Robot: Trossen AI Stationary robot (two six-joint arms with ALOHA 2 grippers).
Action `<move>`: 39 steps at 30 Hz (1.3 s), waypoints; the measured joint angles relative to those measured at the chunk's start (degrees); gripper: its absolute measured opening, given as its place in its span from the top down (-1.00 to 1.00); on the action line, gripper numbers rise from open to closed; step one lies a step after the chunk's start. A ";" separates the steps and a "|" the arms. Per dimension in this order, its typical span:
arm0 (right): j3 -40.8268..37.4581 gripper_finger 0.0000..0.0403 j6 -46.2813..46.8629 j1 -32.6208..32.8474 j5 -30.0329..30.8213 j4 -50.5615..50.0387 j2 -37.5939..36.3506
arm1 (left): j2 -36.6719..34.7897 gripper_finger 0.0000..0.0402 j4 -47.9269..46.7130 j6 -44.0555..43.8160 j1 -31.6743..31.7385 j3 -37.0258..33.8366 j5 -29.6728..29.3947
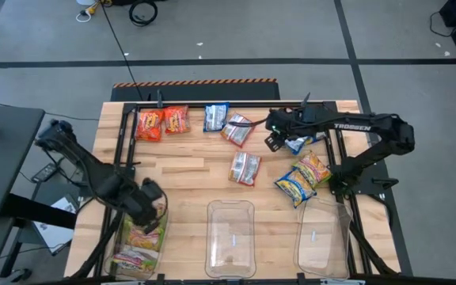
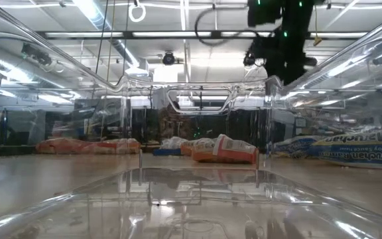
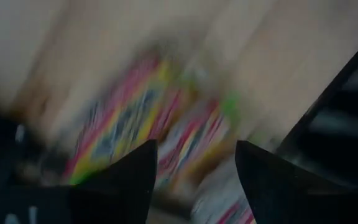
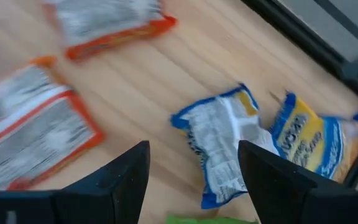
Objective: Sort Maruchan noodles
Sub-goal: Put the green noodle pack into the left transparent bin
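Note:
Ramen packets lie flat on the wooden table. Two orange-red ones [image 1: 161, 123] and a blue one [image 1: 215, 117] sit near the far edge, with two face-down orange-edged ones [image 1: 238, 130] [image 1: 245, 168] toward the middle. A green-yellow packet and a blue-and-yellow one lie at the right. My right gripper [image 1: 277, 138] [image 4: 194, 146] is open, hovering over a blue packet [image 4: 219, 152] with a second blue-and-yellow one [image 4: 316, 140] beside it. My left gripper [image 1: 150, 207] [image 3: 194, 146] is open above the left bin [image 1: 125, 265], over the green-yellow packets [image 1: 137, 241] [image 3: 148, 124] lying inside.
Three clear plastic bins stand along the near edge; besides the left one there is a middle bin [image 1: 229, 237] and a right bin [image 1: 321, 233]. A black frame [image 1: 212, 103] borders the table. In the low view the middle bin's walls [image 2: 191, 99] stand in front of the packets.

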 joint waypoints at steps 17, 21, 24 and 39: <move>-17.69 -0.21 20.95 12.18 -10.47 -7.84 2.27 | -0.85 -0.08 35.18 40.76 24.12 2.72 -25.12; -18.16 -0.21 24.36 11.84 -10.38 -5.88 6.86 | -0.85 -0.08 45.43 54.30 31.51 2.72 -23.95; -18.16 -0.16 26.17 10.65 -9.13 -4.00 9.79 | -0.85 -0.08 49.24 60.79 35.47 2.72 -21.18; -17.29 0.88 26.23 4.76 -3.93 -1.72 8.32 | -0.85 -0.08 50.39 65.53 41.46 2.70 -17.16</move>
